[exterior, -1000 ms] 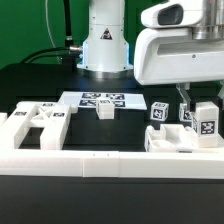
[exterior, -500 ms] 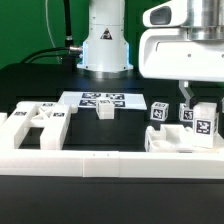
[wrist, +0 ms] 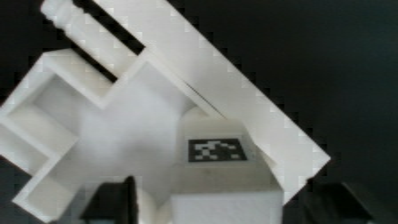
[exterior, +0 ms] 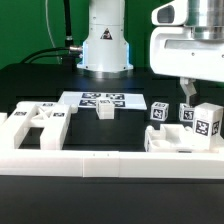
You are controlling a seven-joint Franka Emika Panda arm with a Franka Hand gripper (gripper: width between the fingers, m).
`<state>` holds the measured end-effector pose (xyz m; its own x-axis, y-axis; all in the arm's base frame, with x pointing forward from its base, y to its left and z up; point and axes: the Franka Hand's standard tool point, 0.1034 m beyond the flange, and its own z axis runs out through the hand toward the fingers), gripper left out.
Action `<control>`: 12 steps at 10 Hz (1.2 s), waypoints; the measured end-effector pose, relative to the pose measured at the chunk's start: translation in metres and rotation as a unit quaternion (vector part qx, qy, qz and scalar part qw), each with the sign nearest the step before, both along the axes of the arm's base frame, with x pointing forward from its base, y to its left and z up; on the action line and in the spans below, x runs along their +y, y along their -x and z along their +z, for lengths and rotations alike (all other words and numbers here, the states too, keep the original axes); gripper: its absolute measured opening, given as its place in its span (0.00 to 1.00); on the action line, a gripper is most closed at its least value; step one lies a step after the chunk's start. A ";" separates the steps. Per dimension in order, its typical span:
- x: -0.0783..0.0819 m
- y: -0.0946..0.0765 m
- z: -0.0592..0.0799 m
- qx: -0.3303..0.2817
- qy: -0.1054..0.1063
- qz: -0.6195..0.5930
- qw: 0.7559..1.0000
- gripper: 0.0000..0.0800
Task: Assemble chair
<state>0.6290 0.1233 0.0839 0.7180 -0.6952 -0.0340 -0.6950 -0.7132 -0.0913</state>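
My gripper point(exterior: 197, 98) hangs at the exterior view's right, open around a white blocky chair part point(exterior: 207, 122) with a square tag on its face. In the wrist view the dark fingers point(wrist: 118, 200) stand on either side of this tagged part point(wrist: 214, 150), and a long slotted panel point(wrist: 196, 70) lies below it. A flat chair panel point(exterior: 178, 140) lies under the tagged part. Two small tagged pieces point(exterior: 158, 112) stand beside it. A small cube point(exterior: 106, 109) sits mid-table. Slotted chair parts point(exterior: 35, 122) lie at the left.
The marker board point(exterior: 100, 99) lies flat behind the cube, in front of the robot base point(exterior: 105, 45). A long plain white border rail point(exterior: 70, 160) runs along the front edge of the table.
The arm has shifted slightly toward the exterior view's right, leaving the tagged part in place. The other parts have not moved.
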 end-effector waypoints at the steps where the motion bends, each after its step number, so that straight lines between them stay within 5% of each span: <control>1: -0.004 -0.001 0.001 -0.002 0.001 0.040 0.999 0.65; 2: -0.006 -0.001 0.001 -0.004 0.002 0.066 0.998 0.78; 5: -0.006 -0.001 0.001 -0.015 0.008 0.188 0.982 0.81; 12: -0.006 -0.005 0.000 -0.043 0.030 0.524 0.850 0.81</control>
